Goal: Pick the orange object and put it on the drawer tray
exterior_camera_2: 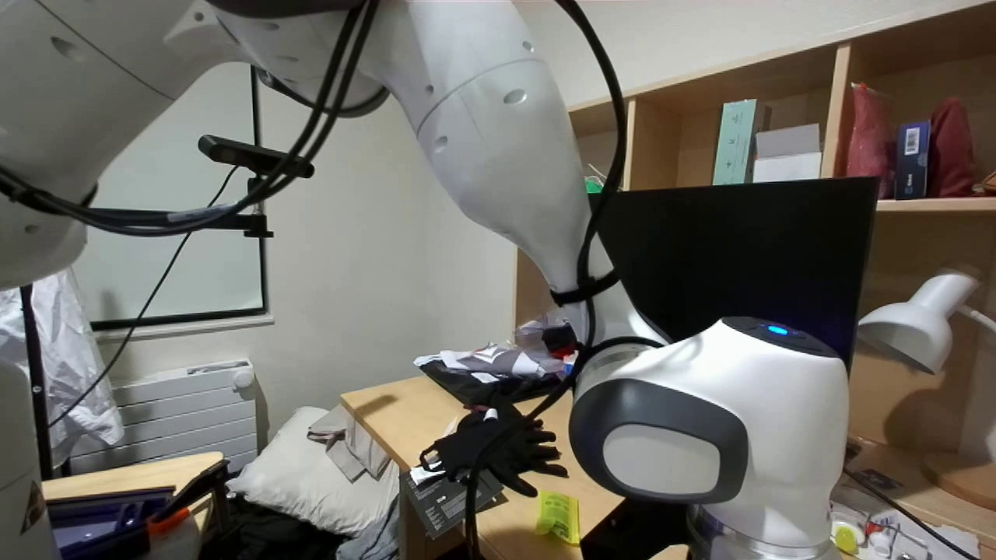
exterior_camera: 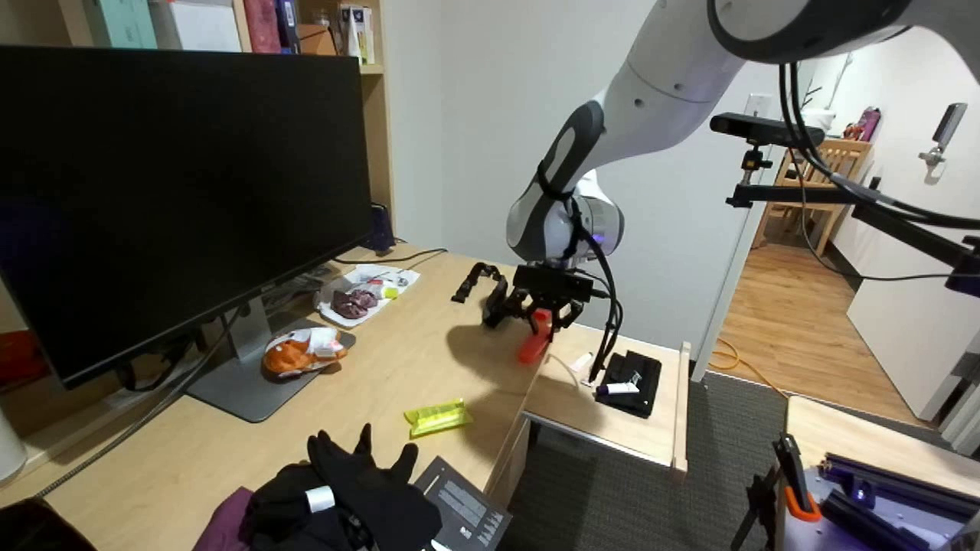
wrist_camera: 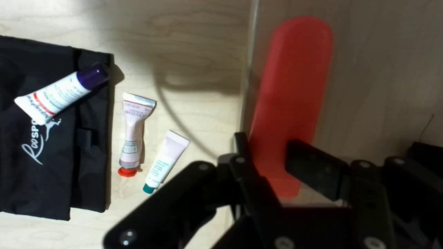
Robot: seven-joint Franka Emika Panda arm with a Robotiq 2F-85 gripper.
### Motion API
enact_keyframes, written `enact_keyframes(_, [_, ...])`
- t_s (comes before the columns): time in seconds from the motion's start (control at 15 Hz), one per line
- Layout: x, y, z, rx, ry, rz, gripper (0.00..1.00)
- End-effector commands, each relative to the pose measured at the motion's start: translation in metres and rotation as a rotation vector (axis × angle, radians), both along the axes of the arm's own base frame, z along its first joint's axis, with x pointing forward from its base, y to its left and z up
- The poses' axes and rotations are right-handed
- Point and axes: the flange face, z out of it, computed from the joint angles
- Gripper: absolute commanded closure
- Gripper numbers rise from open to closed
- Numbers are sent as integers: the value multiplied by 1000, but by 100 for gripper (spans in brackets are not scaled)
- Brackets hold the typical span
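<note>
The red-orange elongated object (wrist_camera: 294, 86) with rounded ends lies along the desk edge, beside the open drawer; it also shows in an exterior view (exterior_camera: 535, 341). My gripper (wrist_camera: 266, 148) is over its rear part, seen also in an exterior view (exterior_camera: 547, 329). The fingers are partly closed, with the object between and below them. The left fingertip meets its left edge and the right fingertip overlaps its right side. I cannot tell whether they clamp it or whether it is raised. The open drawer tray (exterior_camera: 566, 402) is right beside the desk edge, lower than the desktop.
In the drawer are a black pouch (wrist_camera: 90, 166), a purple-capped tube (wrist_camera: 62, 91), a red-capped tube (wrist_camera: 133, 133) and a green-capped tube (wrist_camera: 166, 162). On the desk are a yellow packet (exterior_camera: 438, 418), black gloves (exterior_camera: 344, 490) and a black tool (exterior_camera: 496, 304). A monitor (exterior_camera: 184, 191) stands behind.
</note>
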Motion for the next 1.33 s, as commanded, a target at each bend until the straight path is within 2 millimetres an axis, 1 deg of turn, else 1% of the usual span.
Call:
enact_keyframes(0.0, [-12, 6, 3, 7, 14, 20, 91])
enact_keyframes(0.07, [-15, 7, 5, 9, 22, 24, 95])
enact_keyframes(0.13, [-19, 8, 6, 10, 33, 29, 95])
enact_keyframes(0.2, [-25, 7, 9, 8, 39, 38, 97])
enact_keyframes(0.33, [-41, 5, 10, -2, 68, 72, 91])
enact_keyframes(0.4, [-50, 4, 10, -14, 83, 88, 92])
enact_keyframes(0.47, [-61, 0, 11, -28, 93, 99, 90])
enact_keyframes(0.6, [-75, -5, 14, -40, 131, 119, 91])
enact_keyframes(0.67, [-80, -6, 17, -49, 137, 130, 93])
enact_keyframes(0.87, [-89, -11, 20, -64, 153, 146, 92])
enact_keyframes(0.93, [-92, -12, 21, -66, 159, 144, 67])
enact_keyframes(1.0, [-94, -13, 22, -67, 160, 140, 66])
enact_keyframes(1.07, [-95, -14, 23, -72, 154, 134, 63])
enact_keyframes(1.13, [-95, -14, 23, -72, 148, 134, 56])
enact_keyframes(1.27, [-88, -9, 27, -67, 123, 123, 42])
